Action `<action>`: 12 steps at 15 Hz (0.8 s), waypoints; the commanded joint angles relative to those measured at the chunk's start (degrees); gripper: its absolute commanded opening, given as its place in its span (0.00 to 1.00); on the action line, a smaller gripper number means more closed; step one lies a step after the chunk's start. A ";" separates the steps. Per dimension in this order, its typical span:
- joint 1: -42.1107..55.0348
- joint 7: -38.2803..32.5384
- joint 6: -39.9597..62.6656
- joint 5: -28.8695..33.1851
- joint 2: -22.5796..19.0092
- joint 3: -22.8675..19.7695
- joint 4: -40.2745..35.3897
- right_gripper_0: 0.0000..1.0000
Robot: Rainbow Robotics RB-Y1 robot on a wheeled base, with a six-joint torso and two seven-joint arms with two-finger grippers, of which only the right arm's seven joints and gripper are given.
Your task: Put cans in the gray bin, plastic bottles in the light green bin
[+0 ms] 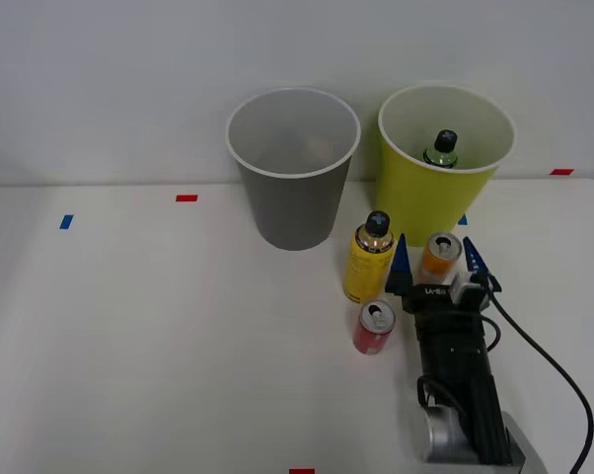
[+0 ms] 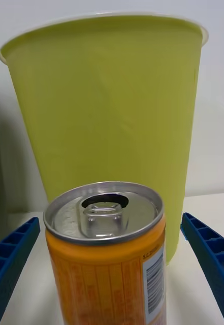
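Observation:
An orange can (image 1: 441, 256) (image 2: 105, 254) with a silver pull-tab top stands upright on the table, just in front of the light green bin (image 1: 430, 193) (image 2: 106, 117). My right gripper (image 1: 437, 263) (image 2: 110, 264) is open, one blue finger (image 2: 12, 254) on each side of the can with a gap to each. A shorter red can (image 1: 374, 327) stands to the gripper's left. A yellow bottle (image 1: 369, 259) with a black cap stands beside it. A dark green bottle (image 1: 441, 149) sits inside the light green bin. The gray bin (image 1: 292, 173) stands left of the green one.
The white table (image 1: 129, 326) stretches wide to the left, with small red (image 1: 185, 197) and blue (image 1: 66, 221) tape marks. A black cable (image 1: 554, 375) trails from my arm on the right. A pale wall rises behind the bins.

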 commanded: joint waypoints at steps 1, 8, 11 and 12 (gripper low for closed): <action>-0.10 1.26 -0.53 -0.42 0.00 -0.28 0.00 0.00; 0.08 2.49 -1.23 -1.82 0.00 -0.11 0.00 0.00; 0.08 3.02 -1.49 -2.26 0.00 -0.02 0.00 0.00; 0.25 3.10 -1.85 -2.44 0.00 -0.02 0.00 0.00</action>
